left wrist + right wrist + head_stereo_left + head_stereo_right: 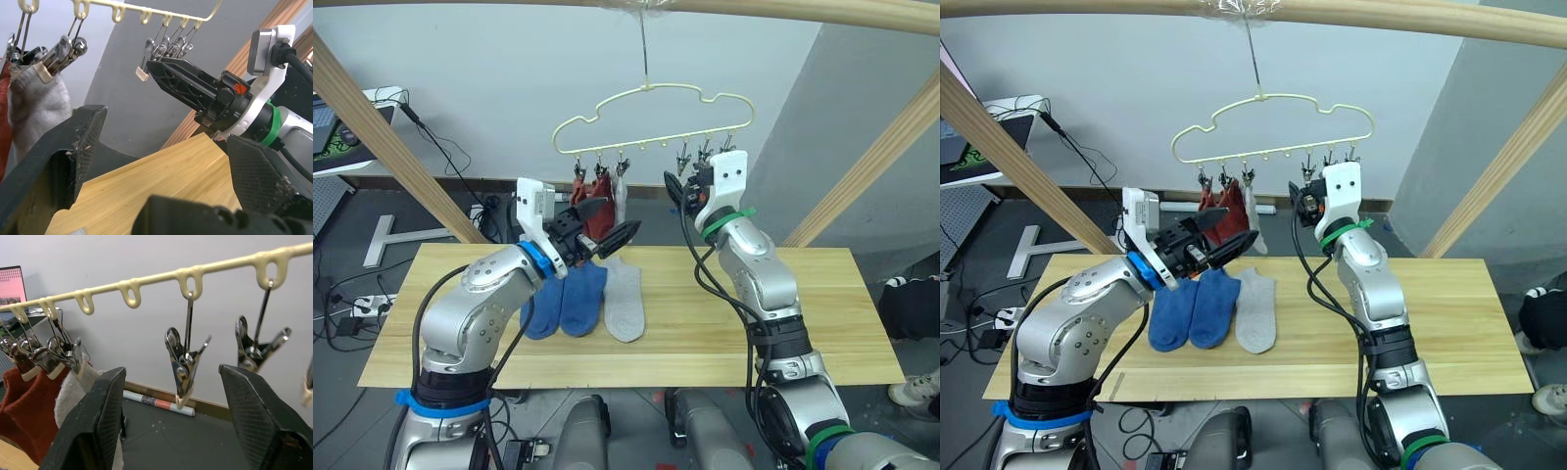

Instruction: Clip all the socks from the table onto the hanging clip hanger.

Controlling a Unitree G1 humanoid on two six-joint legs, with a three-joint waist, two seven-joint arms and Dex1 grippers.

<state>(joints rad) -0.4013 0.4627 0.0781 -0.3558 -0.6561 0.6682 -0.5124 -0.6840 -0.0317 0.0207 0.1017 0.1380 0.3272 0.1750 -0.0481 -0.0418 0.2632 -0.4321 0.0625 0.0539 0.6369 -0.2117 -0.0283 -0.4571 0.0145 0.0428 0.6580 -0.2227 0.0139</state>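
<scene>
The pale yellow clip hanger (651, 106) hangs from the top pole. Two rust red socks (24, 401) and a light grey sock (73, 389) are clipped at its left end. The clips on its right half, such as one clip (183, 367), hold nothing. Two blue socks (543, 311) (583, 299) and a grey sock (626, 299) lie side by side on the table (822, 313). My left gripper (607, 225) is open and holds nothing, raised just in front of the hanging red socks. Around that clip, without touching it, my right gripper (178, 416) is open.
Slanted wooden poles (382, 137) (871, 166) flank the table, and a horizontal pole (783, 8) carries the hanger. A desk with a laptop (333, 127) and cables stands at the far left. A shoe (918, 388) shows on the floor at the right.
</scene>
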